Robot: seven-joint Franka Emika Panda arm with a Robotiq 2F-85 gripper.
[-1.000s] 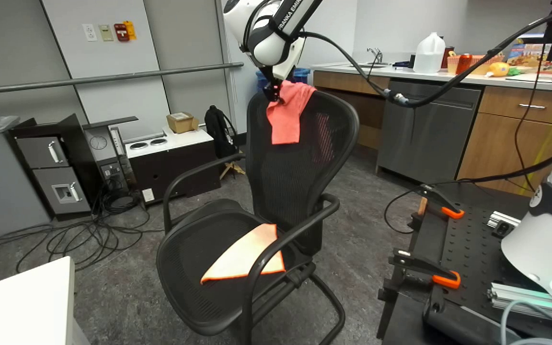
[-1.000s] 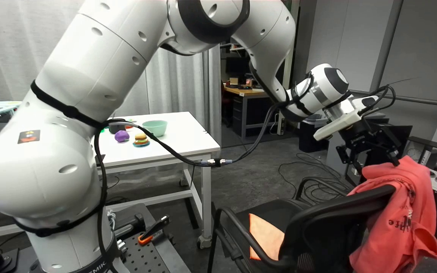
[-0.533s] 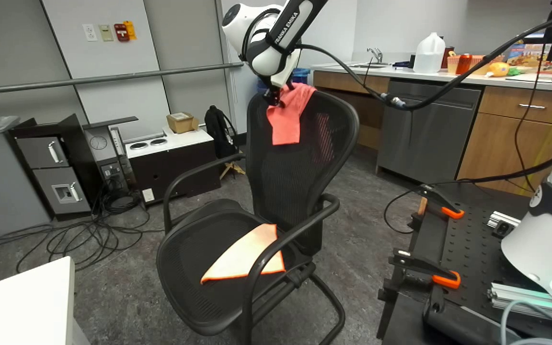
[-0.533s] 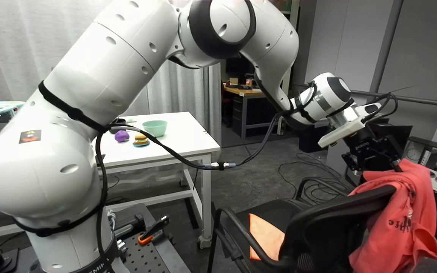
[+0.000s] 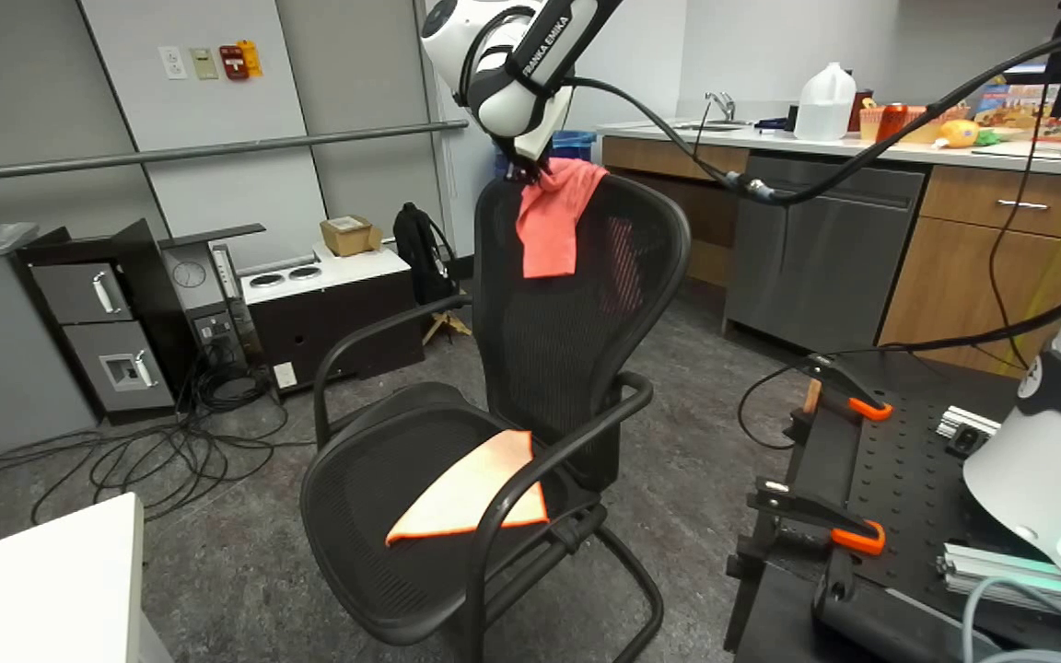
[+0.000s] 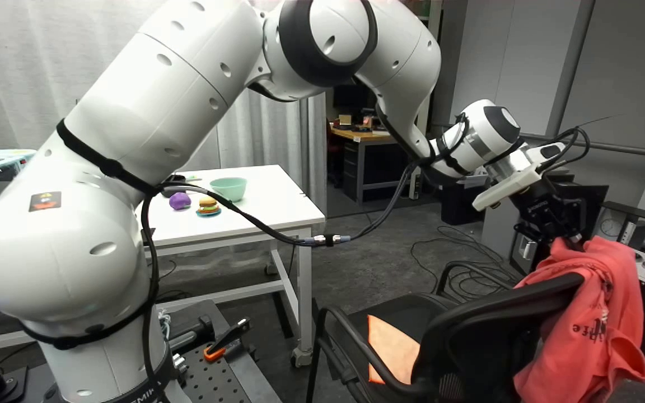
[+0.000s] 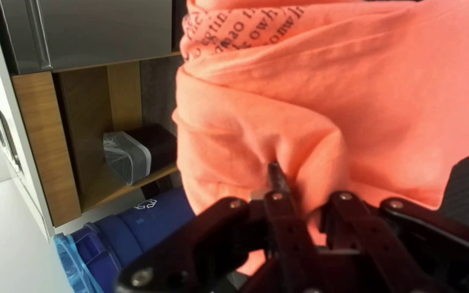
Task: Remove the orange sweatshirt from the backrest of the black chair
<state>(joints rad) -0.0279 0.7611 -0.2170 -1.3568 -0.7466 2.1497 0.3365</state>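
Observation:
The orange sweatshirt (image 5: 549, 241) is draped over the top of the black chair's backrest (image 5: 544, 341). In an exterior view its larger part, with dark print, hangs down behind the backrest, the sweatshirt (image 6: 594, 313) reaching low at the right edge. My gripper (image 6: 570, 242) comes down on the cloth from above at the backrest's top. Up close in the wrist view, the gripper (image 7: 296, 193) has a bunched fold of the sweatshirt (image 7: 389, 93) pinched between its jaws. One finger (image 7: 278, 181) shows against the cloth; the other fingertip is hidden by the fold.
A pale cloth with orange edging (image 5: 466, 488) lies on the chair seat between the armrests (image 5: 567, 433). A white table (image 6: 277, 207) carries a green bowl and toy food. A blue bin (image 7: 149, 228) stands beyond the chair, near the wooden counter (image 5: 678, 157).
My gripper has gone down into the sweatshirt, and its jaws have come together on a fold. Since half a second ago it has risen slightly, drawing the fold up a little.

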